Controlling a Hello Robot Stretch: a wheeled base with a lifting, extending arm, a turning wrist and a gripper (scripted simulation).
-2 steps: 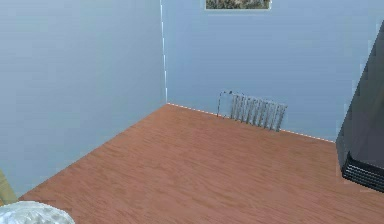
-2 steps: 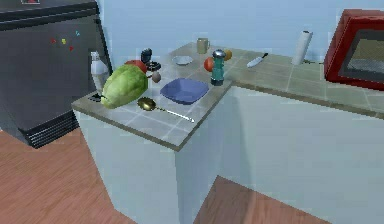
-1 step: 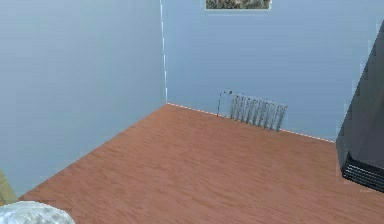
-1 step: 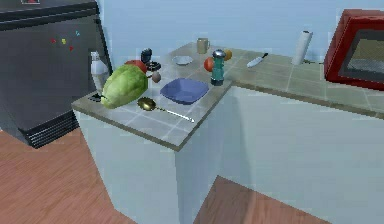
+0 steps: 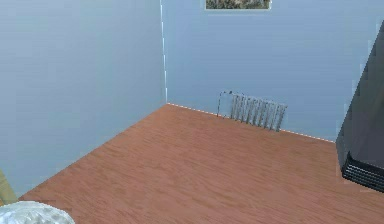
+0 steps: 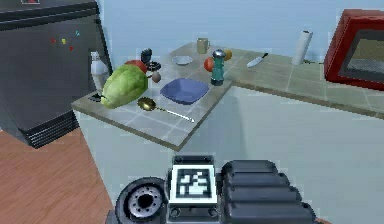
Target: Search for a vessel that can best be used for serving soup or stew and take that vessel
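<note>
Blue shallow bowl (image 6: 185, 90) looks the best soup vessel here. Nearest, the dark tool (image 6: 140, 203) sits low beside a white marker square (image 6: 191, 185); its far end is hidden, so I cannot tell whether it holds anything. Beyond, the grey tiled surface (image 6: 118, 117) carries a gold spoon (image 6: 148, 103), then the bowl beside a green lettuce-like head (image 6: 122, 85), seemingly laid out for cooking. Farthest stands a red microwave (image 6: 360, 50).
</note>
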